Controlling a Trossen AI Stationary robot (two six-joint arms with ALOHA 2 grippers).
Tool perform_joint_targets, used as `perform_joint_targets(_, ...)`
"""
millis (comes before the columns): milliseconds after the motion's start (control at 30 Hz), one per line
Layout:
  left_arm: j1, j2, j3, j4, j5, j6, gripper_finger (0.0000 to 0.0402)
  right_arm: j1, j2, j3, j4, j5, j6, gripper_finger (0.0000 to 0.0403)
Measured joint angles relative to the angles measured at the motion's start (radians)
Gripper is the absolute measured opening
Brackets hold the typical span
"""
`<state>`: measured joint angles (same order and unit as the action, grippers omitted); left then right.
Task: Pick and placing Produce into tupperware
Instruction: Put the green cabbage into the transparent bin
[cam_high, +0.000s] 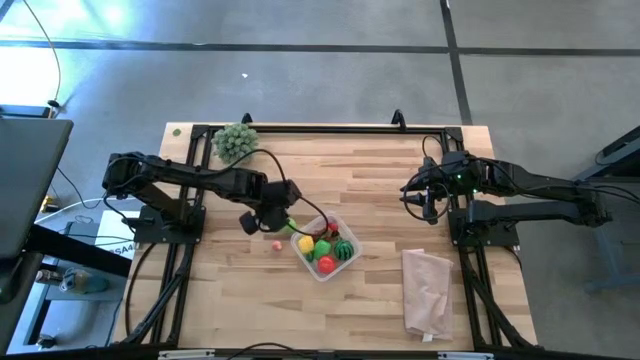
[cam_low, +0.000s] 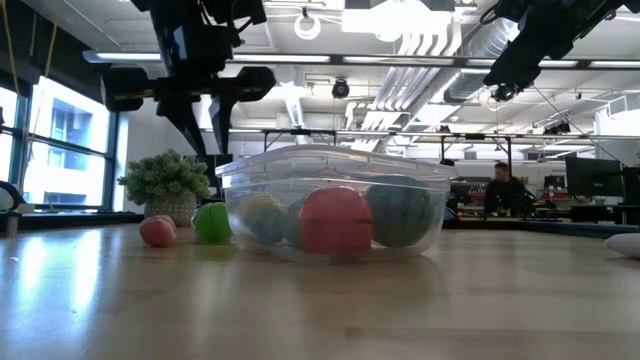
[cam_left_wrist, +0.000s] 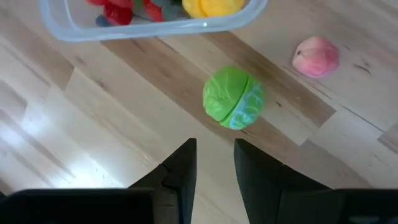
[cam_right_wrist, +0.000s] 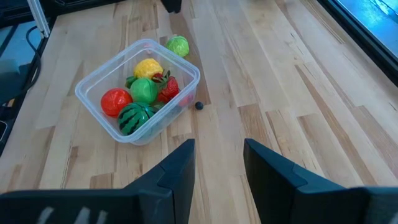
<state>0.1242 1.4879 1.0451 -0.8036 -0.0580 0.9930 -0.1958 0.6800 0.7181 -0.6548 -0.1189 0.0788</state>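
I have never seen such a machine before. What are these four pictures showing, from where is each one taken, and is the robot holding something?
It is a robot with two dark arms at a wooden table. One picture looks straight down from above, one looks level across the tabletop, and two come from cameras on the arms' wrists.

A clear tupperware holds toy produce: a red ball, a striped watermelon, a yellow piece and others. Outside it lie a green cabbage-like ball and a small pink fruit. A bushy grey-green ball and a pale bag also lie on the table.

The left gripper hangs over the green ball, holding nothing, fingers slightly apart. The right gripper waits at the side, open and empty.
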Motion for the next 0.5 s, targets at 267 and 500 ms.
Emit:
perform_joint_targets(267,0.0,0.0,0.0,0.008,-0.018,0.006,0.0097,0.0,0.0,0.0,0.0,0.0,0.0,0.0129)
perform_joint_targets(500,0.0,0.044,-0.001,0.017,-0.007,0.005,0.0097,0.0,0.0,0.0,0.0,0.0,0.0,0.0129)
